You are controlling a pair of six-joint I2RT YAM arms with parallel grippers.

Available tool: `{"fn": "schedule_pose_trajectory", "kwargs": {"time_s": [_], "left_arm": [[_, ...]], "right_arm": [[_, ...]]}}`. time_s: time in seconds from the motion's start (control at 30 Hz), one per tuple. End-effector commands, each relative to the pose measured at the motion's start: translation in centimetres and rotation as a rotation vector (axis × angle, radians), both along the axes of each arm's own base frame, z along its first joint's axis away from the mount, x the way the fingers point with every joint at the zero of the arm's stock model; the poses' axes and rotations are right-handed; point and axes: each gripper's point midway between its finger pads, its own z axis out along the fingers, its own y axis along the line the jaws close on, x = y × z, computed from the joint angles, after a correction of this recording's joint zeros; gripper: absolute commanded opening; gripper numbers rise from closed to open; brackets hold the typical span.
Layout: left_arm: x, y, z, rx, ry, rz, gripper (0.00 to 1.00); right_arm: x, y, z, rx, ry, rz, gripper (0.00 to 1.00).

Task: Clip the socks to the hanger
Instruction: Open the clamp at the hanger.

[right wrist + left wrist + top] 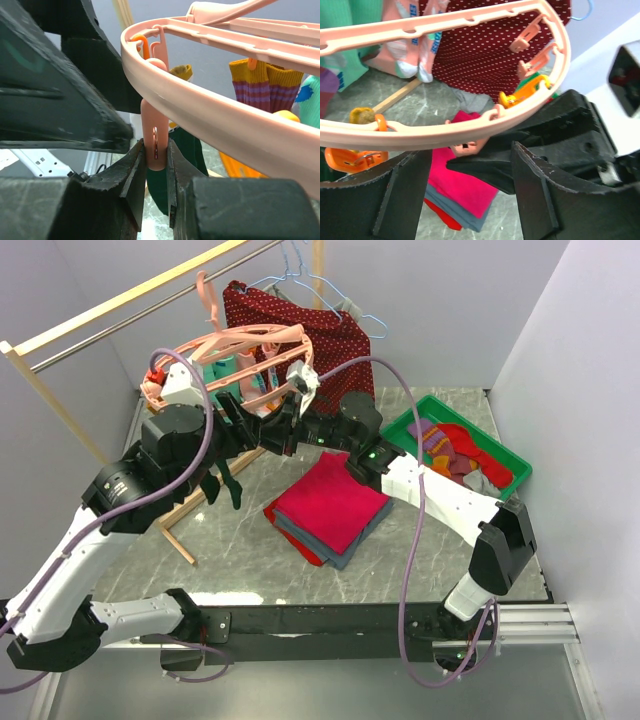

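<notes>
hanger (262, 337): pink, round, up off the worktop (250, 565).
right gripper (156, 150): nearly closed, pinching a pink clip (153, 120) dangling from the hanger's rim.
left gripper (470, 162): jaws apart, holding nothing, just under the hanger's rim.
green bin (520, 473): right of the hanger, loose socks (452, 443) inside.
purple-striped sock (267, 87): hanging under the hanger.

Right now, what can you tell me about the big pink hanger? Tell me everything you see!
The hanger is a big round frame of smooth pink plastic, with curved rims joined by bars and a hook on top. It seems tilted. Little clips dangle under it, mostly pink, plus a few orange clips. Some hold socks, like a purple-and-yellow striped sock. The right gripper pinches one pink clip on the rim. The left gripper is open just below the rim.
</notes>
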Motion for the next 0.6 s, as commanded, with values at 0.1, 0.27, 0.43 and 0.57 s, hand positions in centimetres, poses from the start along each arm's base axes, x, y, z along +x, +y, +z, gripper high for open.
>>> {"fn": "schedule_pose_trajectory", "kwargs": {"time_s": [0.1, 0.27, 0.43, 0.57], "left_arm": [[0.7, 1.1, 1.4, -0.014, -0.067, 0.063, 0.65], [0.7, 1.4, 1.7, -0.050, -0.100, 0.081, 0.60], [0.8, 1.3, 2.1, -0.067, -0.120, 0.084, 0.58], [1.2, 0.9, 2.0, -0.067, -0.121, 0.078, 0.58]], "right_arm": [[-1.9, -0.1, 3.5, 0.048, -0.090, 0.061, 0.04], [-2.0, 0.0, 3.3, 0.042, -0.090, 0.070, 0.04], [-2.2, 0.1, 3.1, 0.041, -0.089, 0.079, 0.04], [-2.1, 0.2, 2.8, 0.032, -0.086, 0.079, 0.03]]}}
